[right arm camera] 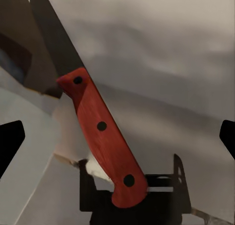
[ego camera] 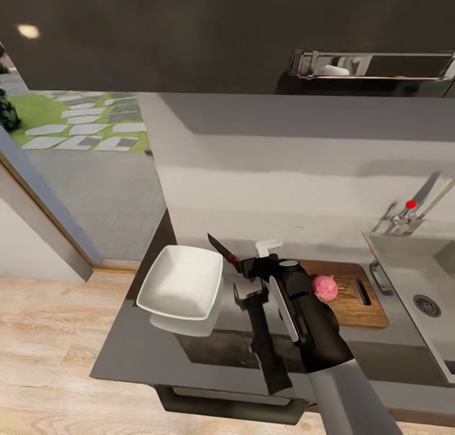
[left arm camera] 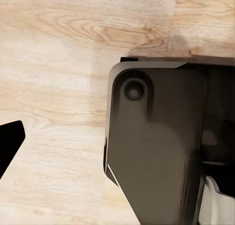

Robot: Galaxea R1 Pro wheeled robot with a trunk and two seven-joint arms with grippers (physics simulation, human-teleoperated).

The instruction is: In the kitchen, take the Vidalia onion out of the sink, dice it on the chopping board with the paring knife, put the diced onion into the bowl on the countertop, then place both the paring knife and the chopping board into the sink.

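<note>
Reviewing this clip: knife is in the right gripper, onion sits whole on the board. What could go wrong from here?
The paring knife is held around its handle's middle by the right gripper, so it may pivot or slip under cutting load. The round Vidalia onion could roll off the chopping board. The blade points toward the bowl and might clip it.

The head view looks steeply down from above the countertop [ego camera: 126,353] front edge, facing the back wall, with the sink [ego camera: 404,264] at its right end. The right wrist view sits very close behind the paring knife [right arm camera: 100,129], facing that same wall; both views share the knife. The left wrist view points down at wooden floor [left arm camera: 54,63], probably beside the robot's base.
</note>
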